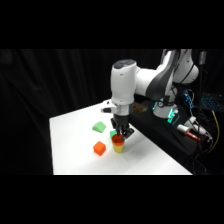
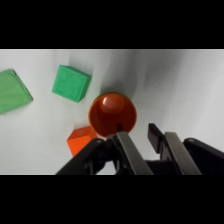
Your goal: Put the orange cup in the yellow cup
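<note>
Orange cup (image 1: 117, 138) sits nested in the yellow cup (image 1: 118, 146), gripper (image 1: 121, 133) right above, fingers spread, gripping nothing, orange cube (image 1: 99, 148) just beside.

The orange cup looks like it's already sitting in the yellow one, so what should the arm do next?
Probably lift straight up and away. In the side view the orange cup sits nested in the yellow cup, and the wrist view shows the gripper at its rim with jaws apart.
</note>
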You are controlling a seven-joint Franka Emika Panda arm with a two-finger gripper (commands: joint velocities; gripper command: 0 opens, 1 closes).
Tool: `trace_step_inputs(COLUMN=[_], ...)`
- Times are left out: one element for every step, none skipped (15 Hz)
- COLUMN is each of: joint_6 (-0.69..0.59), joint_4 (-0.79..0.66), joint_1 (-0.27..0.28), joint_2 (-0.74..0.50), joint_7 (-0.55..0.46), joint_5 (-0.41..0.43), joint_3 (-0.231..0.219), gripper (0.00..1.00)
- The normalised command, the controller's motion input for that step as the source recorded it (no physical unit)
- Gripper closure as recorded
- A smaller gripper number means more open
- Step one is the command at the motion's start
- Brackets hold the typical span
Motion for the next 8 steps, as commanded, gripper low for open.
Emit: trace_step_inputs(joint_6=[0.11, 0.04, 0.00, -0.02, -0.11, -0.17, -0.23, -0.29], joint_4=[-0.08, -0.06, -0.06, -0.05, 0.00, 0.02, 0.04, 0.06], joint_1=[0.009, 0.011, 0.012, 0.008, -0.010, -0.022, -0.022, -0.026], joint_2=[-0.09, -0.10, -0.12, -0.13, -0.13, -0.14, -0.16, -0.18], joint_7=[0.06, 0.07, 0.08, 0.09, 0.03, -0.02, -0.02, -0.04], joint_5=[0.002, -0.027, -0.052, -0.063, -0.013, 0.021, 0.010, 0.018], joint_3=[0.025, 0.015, 0.006, -0.001, 0.005, 0.012, 0.007, 0.009], gripper=[0.26, 0.17, 0.09, 0.02, 0.00, 0.00, 0.00, 0.00])
